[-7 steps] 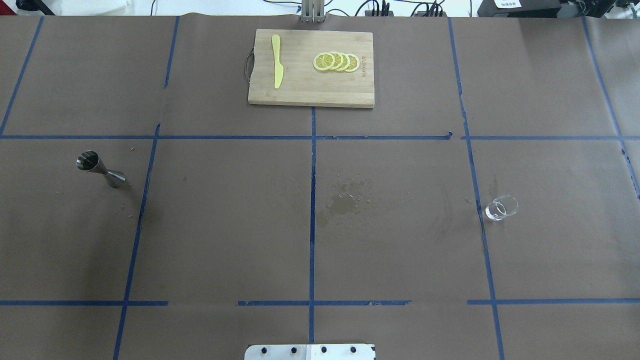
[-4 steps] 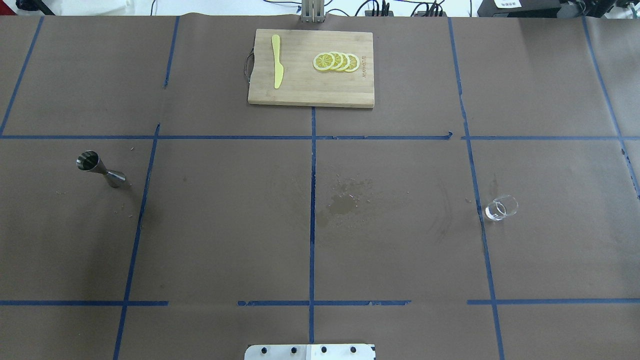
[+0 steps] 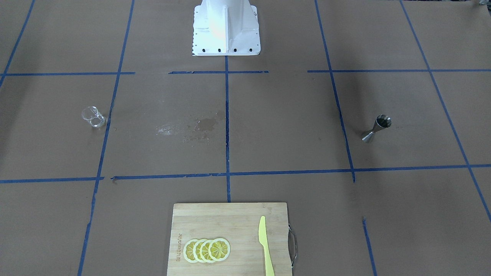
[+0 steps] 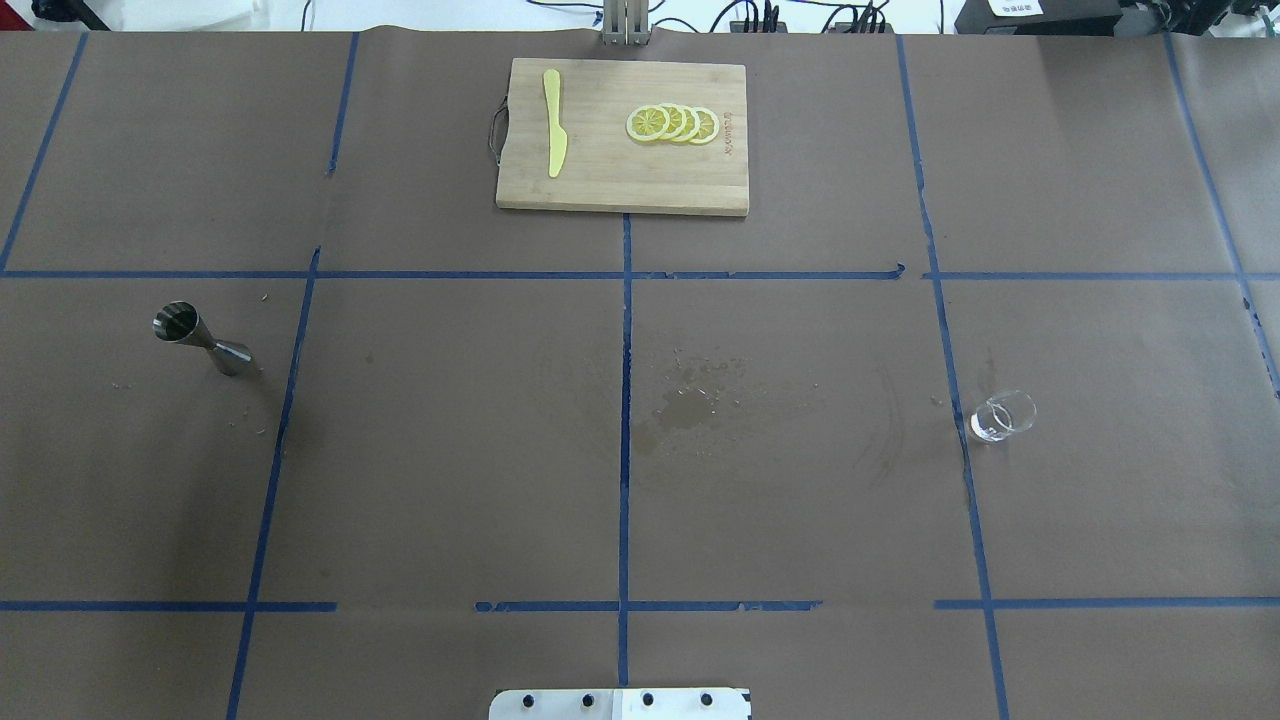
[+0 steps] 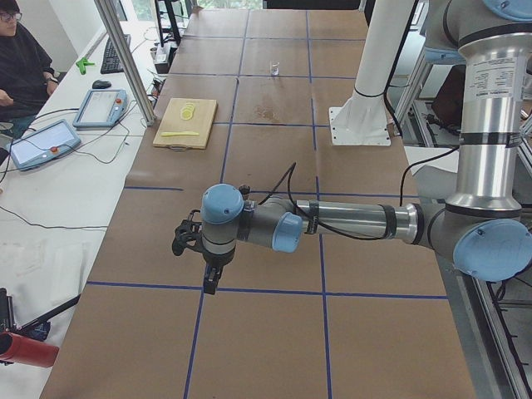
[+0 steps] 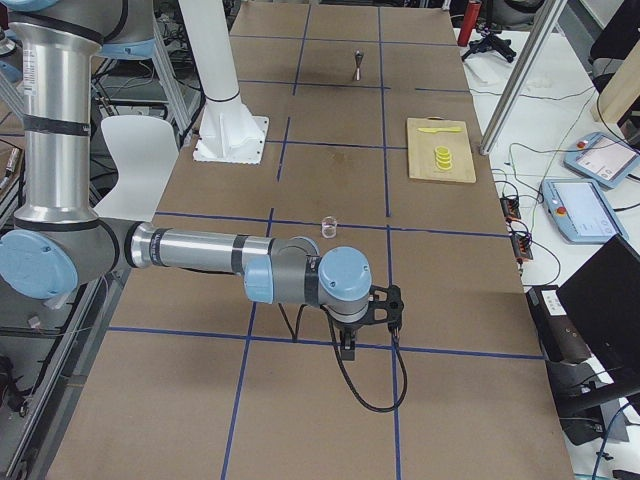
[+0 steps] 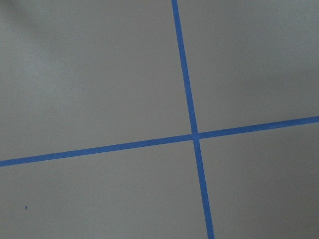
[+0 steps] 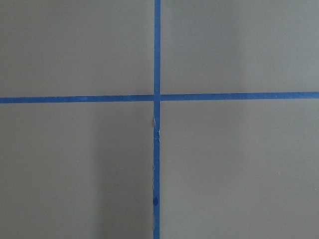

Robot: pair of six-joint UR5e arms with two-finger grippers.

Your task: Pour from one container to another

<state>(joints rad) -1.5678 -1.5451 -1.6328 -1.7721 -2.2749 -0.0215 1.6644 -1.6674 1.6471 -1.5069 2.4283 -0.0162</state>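
A steel jigger stands upright on the brown table cover, on the robot's left side. On the right side a small clear glass stands upright. My left gripper hangs over a tape crossing near the table's left end, far from the jigger; it shows only in the left side view, so I cannot tell whether it is open or shut. My right gripper hangs near the right end, this side of the glass, and its state also cannot be told. Both wrist views show only bare cover and blue tape.
A wooden cutting board at the far middle carries a yellow knife and lemon slices. A wet stain marks the table's centre. The robot's white base stands at the near edge. A person sits beside the table.
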